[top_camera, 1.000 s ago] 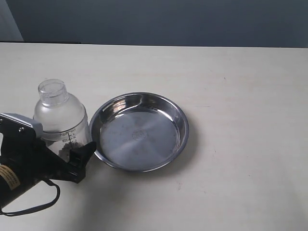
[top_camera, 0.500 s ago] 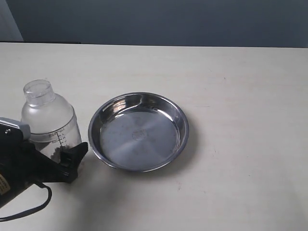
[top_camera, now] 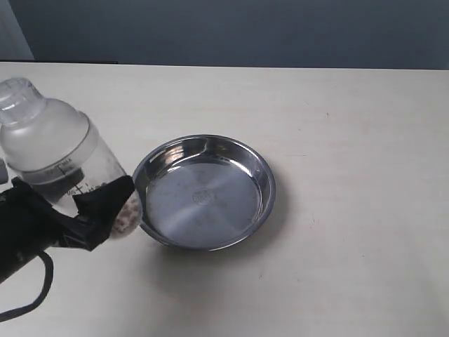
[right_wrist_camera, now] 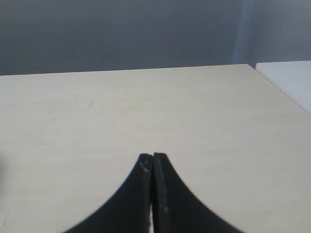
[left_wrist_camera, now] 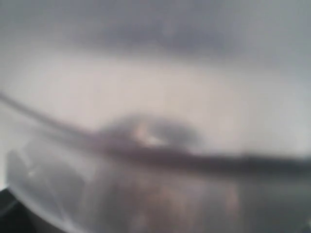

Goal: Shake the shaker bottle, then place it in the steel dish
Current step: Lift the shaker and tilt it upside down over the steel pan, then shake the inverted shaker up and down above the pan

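Observation:
In the exterior view the shaker bottle (top_camera: 56,151) hangs above the table at the left, tilted with its clear cap toward the upper left. Its frosted dome, black scale and brownish grains at the bottom show. My left gripper (top_camera: 95,210) is shut on the bottle's lower body. The steel dish (top_camera: 203,191) lies flat just right of the bottle, with nothing in it. The left wrist view is a blur filled by the shaker bottle (left_wrist_camera: 146,189). My right gripper (right_wrist_camera: 153,156) is shut on nothing, over bare table; it does not show in the exterior view.
The pale table (top_camera: 351,210) stretches wide to the right of the dish and behind it. A dark wall (top_camera: 245,31) runs along the far edge. A white surface (right_wrist_camera: 291,80) borders the table in the right wrist view.
The bottle has risen off the table in my left gripper, swung left then up, and tilted its cap to the upper left. The dish has not moved.

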Robot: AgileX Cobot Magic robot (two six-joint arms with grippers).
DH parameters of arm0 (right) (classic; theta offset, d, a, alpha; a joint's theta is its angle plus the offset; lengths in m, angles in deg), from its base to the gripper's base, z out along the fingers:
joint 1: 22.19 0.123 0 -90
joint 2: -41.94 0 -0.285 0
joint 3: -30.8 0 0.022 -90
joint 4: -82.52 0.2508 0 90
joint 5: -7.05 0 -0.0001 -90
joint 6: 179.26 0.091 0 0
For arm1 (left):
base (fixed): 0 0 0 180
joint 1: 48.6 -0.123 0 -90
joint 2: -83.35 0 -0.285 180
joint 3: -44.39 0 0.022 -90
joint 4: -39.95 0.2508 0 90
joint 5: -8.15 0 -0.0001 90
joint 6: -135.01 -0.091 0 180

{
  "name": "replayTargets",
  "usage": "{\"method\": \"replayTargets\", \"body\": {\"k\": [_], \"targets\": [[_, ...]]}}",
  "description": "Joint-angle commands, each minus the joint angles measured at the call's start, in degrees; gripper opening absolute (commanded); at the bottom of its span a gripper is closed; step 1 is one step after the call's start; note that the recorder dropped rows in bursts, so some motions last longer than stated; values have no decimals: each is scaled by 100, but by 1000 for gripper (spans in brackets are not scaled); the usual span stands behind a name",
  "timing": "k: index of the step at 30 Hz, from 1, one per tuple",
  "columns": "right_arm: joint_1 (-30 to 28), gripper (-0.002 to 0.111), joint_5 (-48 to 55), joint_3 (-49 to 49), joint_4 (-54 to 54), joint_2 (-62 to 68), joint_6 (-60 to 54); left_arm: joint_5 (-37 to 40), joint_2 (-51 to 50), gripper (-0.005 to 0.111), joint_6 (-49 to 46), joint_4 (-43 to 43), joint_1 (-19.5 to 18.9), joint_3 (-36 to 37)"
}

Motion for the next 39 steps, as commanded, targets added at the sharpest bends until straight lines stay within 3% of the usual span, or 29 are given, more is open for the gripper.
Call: {"method": "replayTargets", "body": {"k": [1, 4, 9, 15, 18, 21, 24, 26, 27, 29, 30, 32, 34, 36, 39], "targets": [[-20, -1, -68, 7, 4, -27, -11, 673, 810, 0, 690, 1031, -9, -797], [-20, -1, -68, 7, 4, -27, -11, 2368, 1256, 0, 1282, 1965, 27, -1490], [-20, -1, -68, 7, 4, -27, -11, 3510, 1628, 0, 1981, 3319, 27, -2487], [-20, -1, -68, 7, 4, -27, -11, 4697, 1856, 0, 2068, 3812, 27, -3582], [-20, -1, -68, 7, 4, -27, -11, 4729, 1844, 0, 2138, 3828, 27, -3895], [-20, -1, -68, 7, 4, -27, -11, 4919, 1417, 0, 2448, 3815, 218, -3316], [-20, -1, -68, 7, 4, -27, -11, 4337, 1340, 0, 2434, 3805, 259, -3372], [-20, -1, -68, 7, 4, -27, -11, 4885, 1533, 0, 2491, 3790, 310, -3844], [-20, -1, -68, 7, 4, -27, -11, 5416, 1357, 0, 2553, 3790, 486, -3643], [-20, -1, -68, 7, 4, -27, -11, 5544, 784, 0, 2554, 3790, 591, -3433], [-20, -1, -68, 7, 4, -27, -11, 5544, 904, 0, 2583, 3790, 604, -3627], [-20, -1, -68, 7, 4, -27, -11, 5753, 1570, 0, 2429, 4054, 644, -4722], [-20, -1, -68, 7, 4, -27, -11, 6235, 1335, 0, 2620, 3808, 773, -4413], [-20, -1, -68, 7, 4, -27, -11, 6149, 597, 0, 2620, 3733, 843, -3776], [-20, -1, -68, 7, 4, -27, -11, 6167, 920, 0, 2590, 3869, 931, -4332]]}}
